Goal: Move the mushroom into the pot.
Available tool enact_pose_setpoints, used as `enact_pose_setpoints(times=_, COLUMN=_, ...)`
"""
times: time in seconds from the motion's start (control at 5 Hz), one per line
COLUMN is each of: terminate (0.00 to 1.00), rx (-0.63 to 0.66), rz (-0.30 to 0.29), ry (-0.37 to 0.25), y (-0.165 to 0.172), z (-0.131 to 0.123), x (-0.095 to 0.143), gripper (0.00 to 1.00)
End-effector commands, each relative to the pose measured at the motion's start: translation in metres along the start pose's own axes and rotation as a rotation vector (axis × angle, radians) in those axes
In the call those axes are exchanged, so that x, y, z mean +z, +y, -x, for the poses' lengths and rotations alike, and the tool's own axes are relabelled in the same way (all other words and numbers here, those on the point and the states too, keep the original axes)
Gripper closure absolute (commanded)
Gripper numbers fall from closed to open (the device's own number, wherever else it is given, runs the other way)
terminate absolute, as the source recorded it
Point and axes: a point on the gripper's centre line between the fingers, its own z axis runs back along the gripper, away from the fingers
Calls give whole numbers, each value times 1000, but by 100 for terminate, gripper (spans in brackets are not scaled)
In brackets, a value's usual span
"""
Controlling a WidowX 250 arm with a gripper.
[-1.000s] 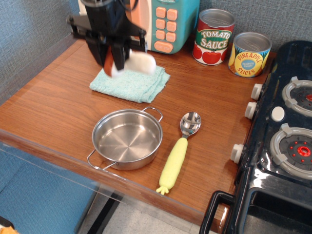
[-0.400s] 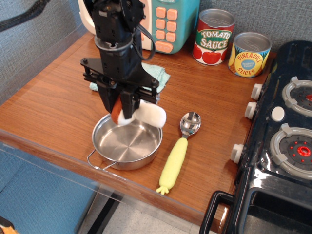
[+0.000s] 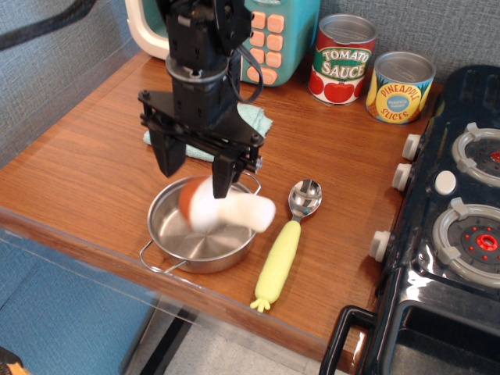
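The mushroom (image 3: 228,209) has a reddish-brown cap and a thick white stem. It lies tilted and motion-blurred over the right half of the pot (image 3: 166,211), its stem reaching the pot's right rim. The pot is a shallow shiny steel pan with wire loop handles near the table's front edge. My black gripper (image 3: 195,172) hangs straight above the pot with its two fingers (image 3: 169,160) spread apart, just above the mushroom and not gripping it.
A yellow-handled steel spoon (image 3: 287,244) lies right of the pot. A teal cloth (image 3: 255,119) lies behind the gripper. A tomato sauce can (image 3: 344,58) and a pineapple can (image 3: 400,86) stand at the back. A toy stove (image 3: 457,219) fills the right side.
The gripper carried the mushroom from above the cloth forward to over the pot. Its fingers have since opened and the mushroom has dropped lower into the pot.
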Motion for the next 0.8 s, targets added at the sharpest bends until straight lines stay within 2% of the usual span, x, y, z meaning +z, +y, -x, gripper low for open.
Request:
enact_pose_setpoints(times=0.0, terminate=0, rx=-7, rz=8, ry=-53, y=13, z=-12, x=34, gripper=0)
enact_pose_setpoints(times=0.4, terminate=0, rx=19, rz=22, ry=-40, y=15, z=-13, x=32, gripper=0)
enact_pose_setpoints(times=0.6, terminate=100, rx=19, rz=22, ry=-40, y=15, z=-13, x=32, gripper=0)
